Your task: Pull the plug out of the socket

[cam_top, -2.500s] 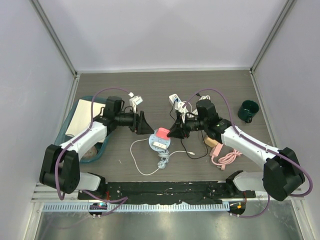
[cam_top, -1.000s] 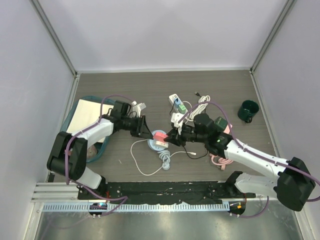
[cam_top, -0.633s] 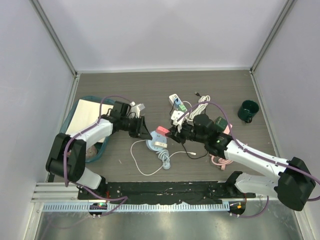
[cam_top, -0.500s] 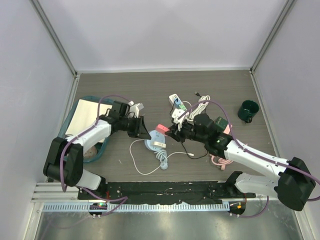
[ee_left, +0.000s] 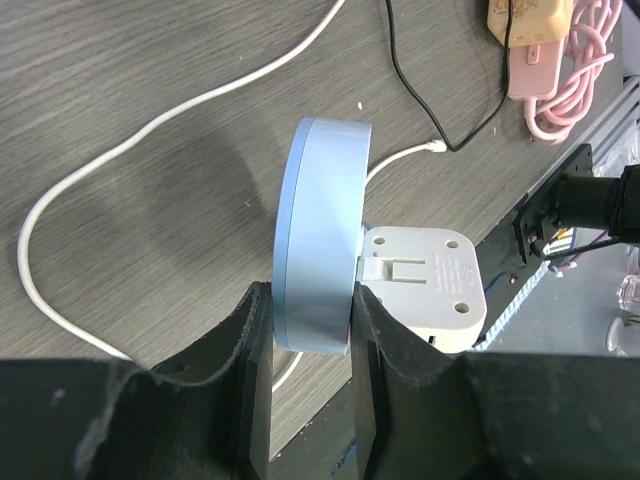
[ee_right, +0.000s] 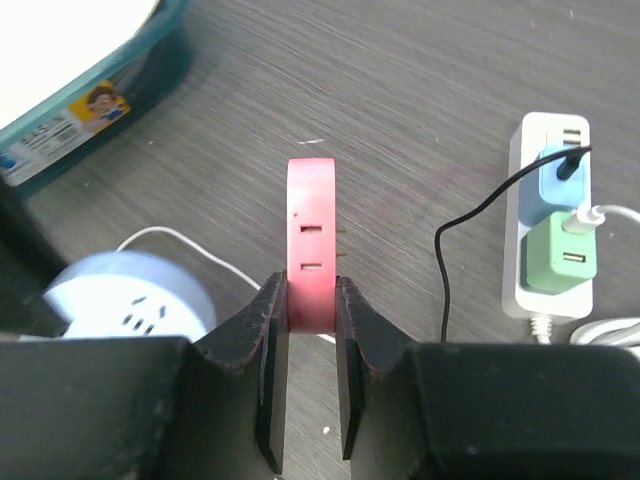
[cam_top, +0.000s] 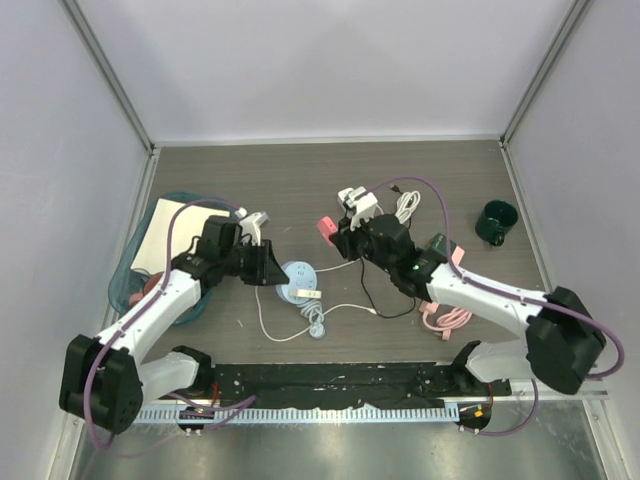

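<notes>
- The left end effector (ee_left: pixel 312 300) is clamped across the rim of the round blue socket (ee_left: pixel 320 225), holding it face mostly up, well above the table (cam_top: pixel 450 170). The socket is hard, smooth plastic and looks light. Its rim is thin, so I judge it could swivel in the grip under a sideways pull. A white adapter (ee_left: pixel 425 285) is seated in its face, and a white cord (cam_top: pixel 275 325) trails from the socket.
- The red plug (ee_right: pixel 311 245) is pinched flat between the fingers of the right end effector (ee_right: pixel 310 295), held in the air well apart from the socket. It is a small, rigid and probably light block. Its broad flat sides are the sound place to hold it, which is where the pads sit now.
- The table is dark wood-grain, matte and flat, so it should give fair friction.
- Room is tight. A teal bin (cam_top: pixel 130 275) stands at the left. Loose black cable (cam_top: pixel 370 295) and pink cable (cam_top: pixel 450 318) lie near the middle, and a white power strip (ee_right: pixel 550 215) sits beyond them. A green mug (cam_top: pixel 495 220) stands at the right, with pale walls (cam_top: pixel 300 70) on three sides.
</notes>
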`<state>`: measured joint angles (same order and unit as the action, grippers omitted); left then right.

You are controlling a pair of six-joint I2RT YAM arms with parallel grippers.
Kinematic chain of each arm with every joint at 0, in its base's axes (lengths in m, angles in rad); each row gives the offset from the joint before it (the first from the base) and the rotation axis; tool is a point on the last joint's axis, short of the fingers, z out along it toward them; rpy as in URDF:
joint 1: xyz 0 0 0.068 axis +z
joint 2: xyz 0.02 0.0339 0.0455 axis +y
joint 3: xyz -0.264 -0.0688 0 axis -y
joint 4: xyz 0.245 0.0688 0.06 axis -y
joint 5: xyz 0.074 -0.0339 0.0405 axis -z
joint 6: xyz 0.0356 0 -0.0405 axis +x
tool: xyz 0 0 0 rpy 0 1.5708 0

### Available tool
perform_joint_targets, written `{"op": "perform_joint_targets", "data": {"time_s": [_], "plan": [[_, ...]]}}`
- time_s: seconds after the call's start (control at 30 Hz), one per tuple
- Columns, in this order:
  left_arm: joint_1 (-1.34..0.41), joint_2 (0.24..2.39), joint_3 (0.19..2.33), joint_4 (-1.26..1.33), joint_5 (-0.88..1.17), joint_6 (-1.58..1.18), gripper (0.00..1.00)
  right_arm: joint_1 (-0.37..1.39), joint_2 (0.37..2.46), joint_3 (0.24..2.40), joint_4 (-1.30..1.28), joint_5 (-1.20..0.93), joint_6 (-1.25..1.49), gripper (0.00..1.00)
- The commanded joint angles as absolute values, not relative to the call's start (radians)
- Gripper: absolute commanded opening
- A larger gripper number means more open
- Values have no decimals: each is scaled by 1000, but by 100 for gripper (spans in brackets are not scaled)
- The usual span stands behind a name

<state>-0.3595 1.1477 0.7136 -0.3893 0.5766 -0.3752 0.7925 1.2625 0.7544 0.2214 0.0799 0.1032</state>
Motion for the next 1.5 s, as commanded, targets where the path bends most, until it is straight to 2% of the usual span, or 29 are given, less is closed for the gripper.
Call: {"op": "perform_joint_targets", "data": {"time_s": [0.0, 0.27, 0.63, 0.93, 1.03, 1.17, 1.37, 1.4, 1.47], "plan": [[-357, 1066, 681, -363, 566, -408, 0, 792, 1377, 854, 213, 201, 276, 1], [-357, 957, 650, -390, 564, -433, 0, 781, 1638, 1020, 239, 192, 431, 1], [-376, 954, 637, -379, 568, -408, 0, 746, 1907, 1157, 463, -130, 630, 5], [-384, 965, 638, -377, 572, -408, 0, 736, 2002, 1175, 439, -97, 706, 9], [-384, 966, 638, -379, 568, -410, 0, 732, 2006, 1170, 430, -83, 704, 16], [-383, 976, 637, -379, 545, -420, 0, 721, 1991, 1172, 387, -35, 689, 30], [-385, 996, 641, -383, 522, -431, 0, 696, 1927, 1175, 266, 38, 629, 42], [-385, 1003, 641, -388, 520, -431, 0, 695, 1915, 1167, 255, 47, 618, 51], [-384, 1014, 644, -390, 520, -431, 0, 690, 1873, 1151, 241, 69, 583, 56]]}}
